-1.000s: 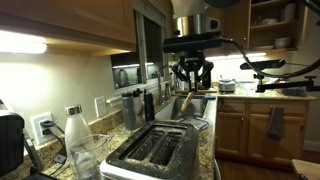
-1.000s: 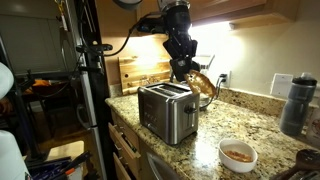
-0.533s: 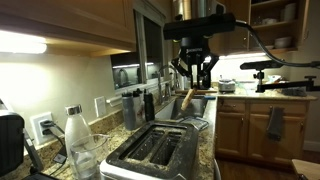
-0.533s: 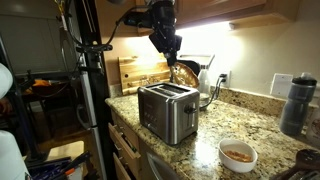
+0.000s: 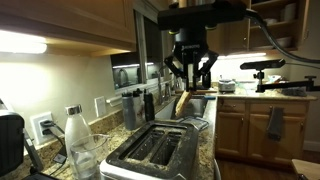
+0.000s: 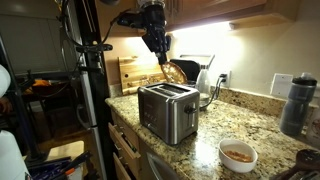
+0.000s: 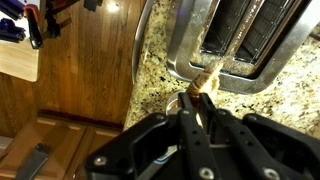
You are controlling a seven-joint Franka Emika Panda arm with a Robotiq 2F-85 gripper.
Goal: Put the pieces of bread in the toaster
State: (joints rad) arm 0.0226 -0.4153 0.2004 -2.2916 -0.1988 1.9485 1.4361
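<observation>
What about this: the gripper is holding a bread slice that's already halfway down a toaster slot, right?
No. The gripper holds the slice, but it is not in a slot: the wrist view shows it in the air, short of the toaster.

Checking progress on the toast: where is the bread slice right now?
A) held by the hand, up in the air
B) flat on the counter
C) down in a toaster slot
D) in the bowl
A: the hand grips the bread slice, which hangs higher than the top of the toaster.
</observation>
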